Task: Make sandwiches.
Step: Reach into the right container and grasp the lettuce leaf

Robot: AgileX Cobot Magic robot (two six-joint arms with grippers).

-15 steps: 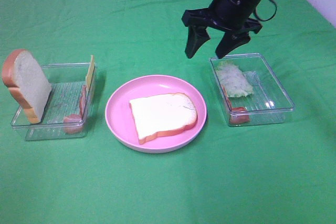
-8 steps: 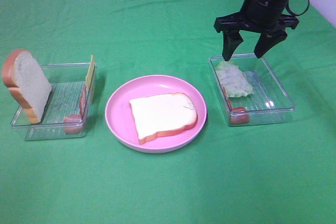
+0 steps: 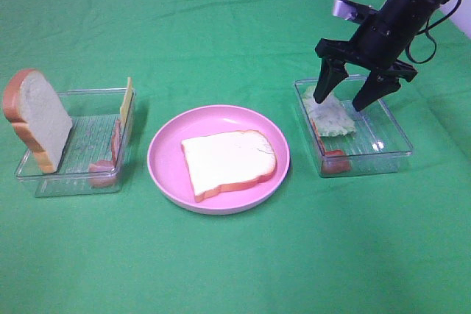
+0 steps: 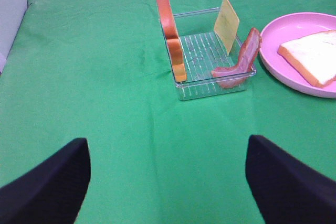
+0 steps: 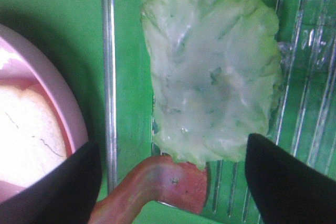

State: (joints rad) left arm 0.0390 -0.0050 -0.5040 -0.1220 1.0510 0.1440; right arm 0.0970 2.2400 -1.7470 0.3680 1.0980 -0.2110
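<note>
One white bread slice [image 3: 229, 162] lies flat on the round pink plate [image 3: 165, 148]. My right gripper [image 3: 344, 99] is open, its fingers straddling the pale green lettuce [image 3: 329, 114] in the right clear tray [image 3: 390, 130]. The right wrist view shows the lettuce [image 5: 210, 66] just below the open fingers, with a reddish bacon strip [image 5: 157, 184] beside it. A second bread slice [image 3: 37, 119] stands in the left clear tray [image 3: 73, 178] with a yellow cheese square [image 3: 126, 101] and bacon [image 3: 110, 156]. My left gripper [image 4: 168, 182] is open over bare cloth, out of the high view.
Green cloth covers the whole table. The left tray [image 4: 210, 85], bread [image 4: 170, 35], cheese [image 4: 227, 23], bacon [image 4: 241, 61] and the plate's edge [image 4: 273, 61] show ahead in the left wrist view. A white wall edges the cloth at the far right corner [image 3: 460, 5].
My right gripper has moved right from above the table behind the plate and come down over the right tray, staying open. Food and trays have not moved.
</note>
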